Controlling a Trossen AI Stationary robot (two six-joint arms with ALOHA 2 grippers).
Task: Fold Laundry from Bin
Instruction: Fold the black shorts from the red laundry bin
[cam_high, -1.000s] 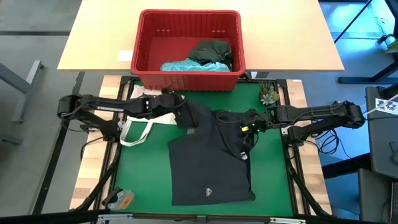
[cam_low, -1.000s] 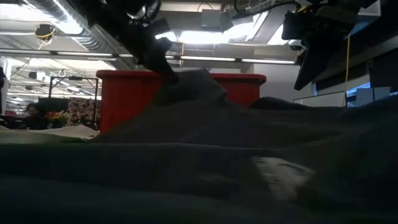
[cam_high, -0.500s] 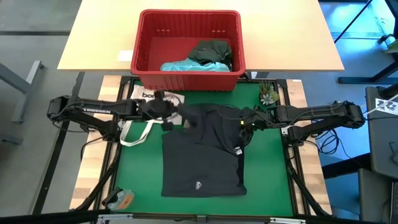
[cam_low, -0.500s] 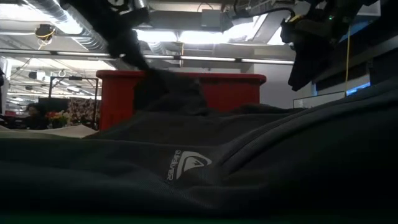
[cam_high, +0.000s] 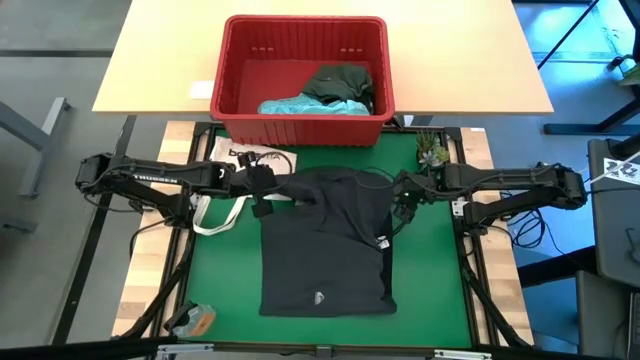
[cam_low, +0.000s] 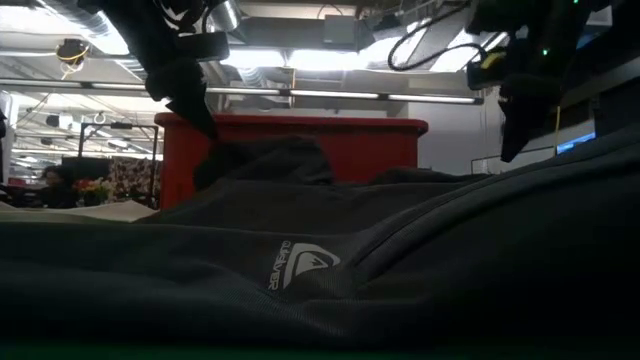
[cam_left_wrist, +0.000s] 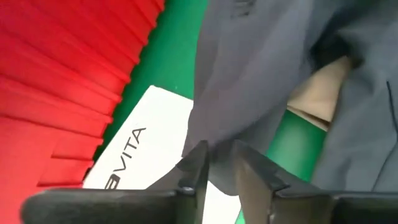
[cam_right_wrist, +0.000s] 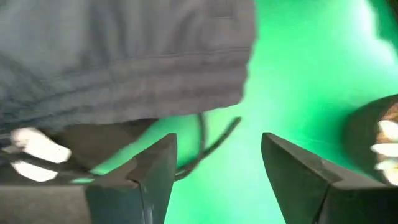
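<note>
A dark grey garment (cam_high: 325, 250) lies spread on the green mat, with a bunched hump at its far end (cam_low: 265, 160). My left gripper (cam_high: 262, 197) stands at that end's left corner. Its fingers (cam_left_wrist: 221, 165) are a narrow gap apart, with the cloth's edge (cam_left_wrist: 208, 134) right at their tips. My right gripper (cam_high: 404, 203) hovers open over the mat beside the garment's far right edge. A drawstring (cam_right_wrist: 208, 146) lies below its fingers, untouched. The red bin (cam_high: 305, 20) at the far side holds a turquoise garment (cam_high: 300, 103) and a dark green garment (cam_high: 340, 82). A tan patch (cam_left_wrist: 317, 93) shows under the grey cloth. My left gripper comes slanting down from the table's left at the garment's far left edge (cam_left_wrist: 208, 134). The cloth ends at the fingertips, and I cannot tell whether they touch it. The garment lies on the mat.
A white tote bag (cam_high: 235, 205) lies under my left arm, its printed side (cam_left_wrist: 134, 152) next to the bin's wall. A small plant (cam_high: 432, 152) stands at the mat's far right corner. A small object (cam_high: 192, 320) lies at the near left.
My left gripper has gone toward the table's left edge, drawing the garment's far end with it. The garment has slid left and turned square to the mat. Its raised peak has sunk to a low hump. My right gripper has drawn back a little toward the right edge.
</note>
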